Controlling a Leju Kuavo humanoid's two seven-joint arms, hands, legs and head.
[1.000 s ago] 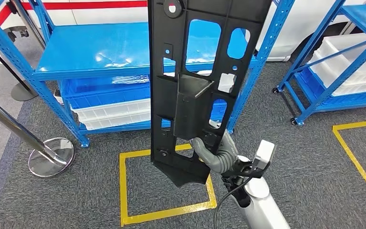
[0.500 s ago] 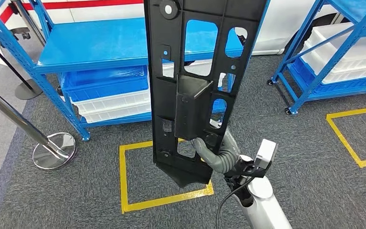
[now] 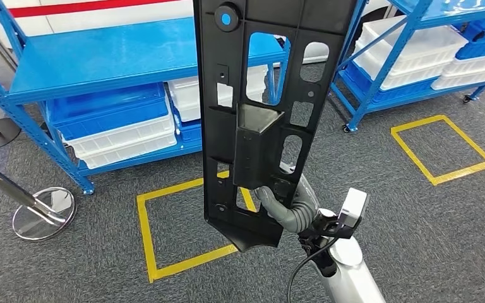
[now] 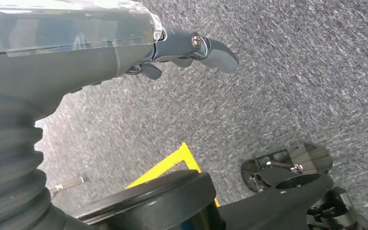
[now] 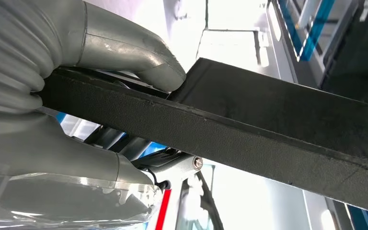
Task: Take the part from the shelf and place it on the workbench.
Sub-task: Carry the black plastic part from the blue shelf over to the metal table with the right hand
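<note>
So the right hand [image 3: 288,207] has its grey fingers wrapped around the lower end of the part [image 3: 262,113], a long black plastic panel with a bunch of cutouts and a boxy pocket in the middle. The panel stands pretty much upright above the hand, tipped a little, and it runs off the top of the head view. Its pointed bottom corner hangs just below and left of the hand. From the right wrist view you can see the thumb [image 5: 139,55] pressed on one face of the panel's edge [image 5: 249,139] with the rest of the hand on the other side, so it's a proper grip.

The left hand [image 4: 191,48] is hanging down over the grey carpet [image 4: 306,72] with nothing in it, fingers loosely apart as far as I can see.

Out past the panel: a yellow tape square [image 3: 186,227] on the floor right behind it, and a second yellow square [image 3: 442,148] off to the right. Far left there's a blue shelf rack [image 3: 113,60] with blue and white bins [image 3: 117,126] stacked on its lower level. Another blue rack [image 3: 410,38] with white trays sits far right. A chrome stanchion base [image 3: 41,211] is at the near left, its pole leaning off the left edge.
</note>
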